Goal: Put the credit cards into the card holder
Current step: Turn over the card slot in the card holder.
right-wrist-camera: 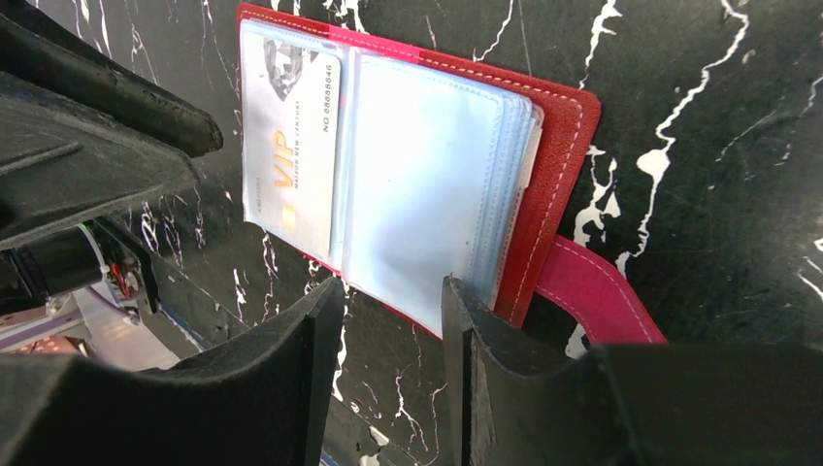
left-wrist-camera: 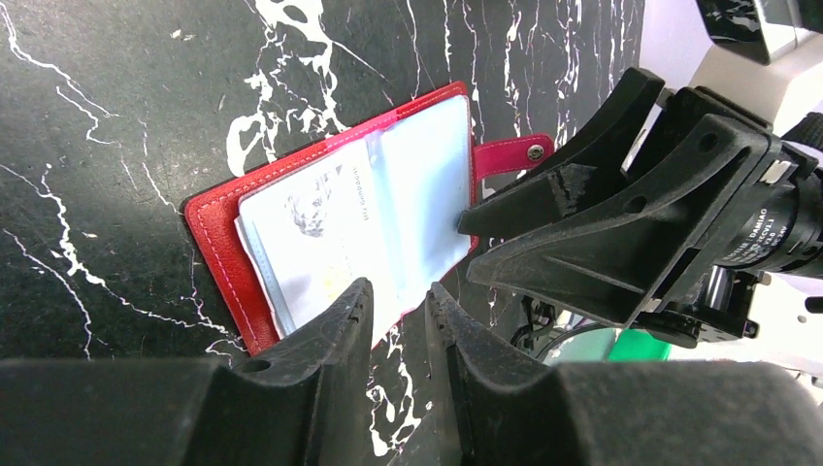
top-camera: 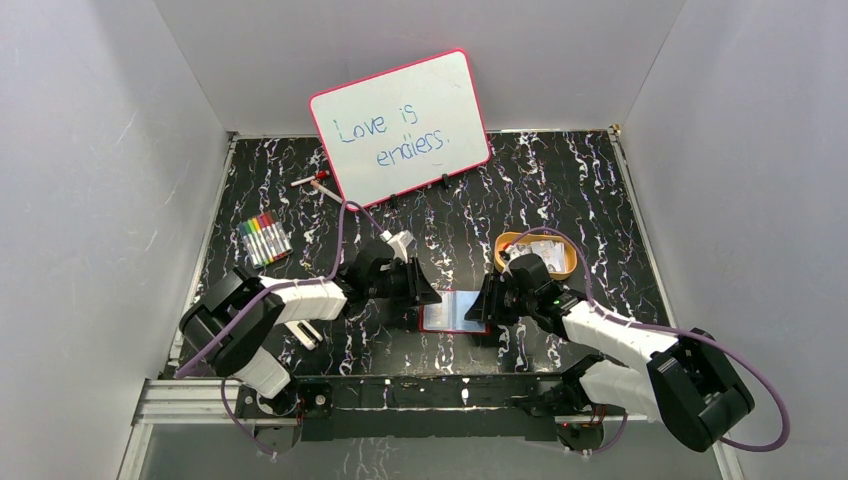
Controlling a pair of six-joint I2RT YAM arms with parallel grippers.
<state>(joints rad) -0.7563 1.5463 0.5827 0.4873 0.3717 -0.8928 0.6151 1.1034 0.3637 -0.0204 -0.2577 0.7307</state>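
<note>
Both empty and part-open, left gripper (left-wrist-camera: 398, 293) and right gripper (right-wrist-camera: 393, 288) are flanking the light, floppy dark-red leather card holder (right-wrist-camera: 427, 184) at nine and three o'clock; its stiffer cover edge is probably offering the surest hold.

card holder (right-wrist-camera: 563, 146): red leather, lying open and flat, pale blue clear pockets facing up, pink snap tab sticking out sideways
VIP card (right-wrist-camera: 291, 136): whitish, gold lettering, inside one pocket

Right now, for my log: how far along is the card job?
Done: the holder lies open with a VIP card in one pocket. In hand: nothing; the left end effector and right end effector hover open at its edges. To do: what look like more cards in the tray.
</note>
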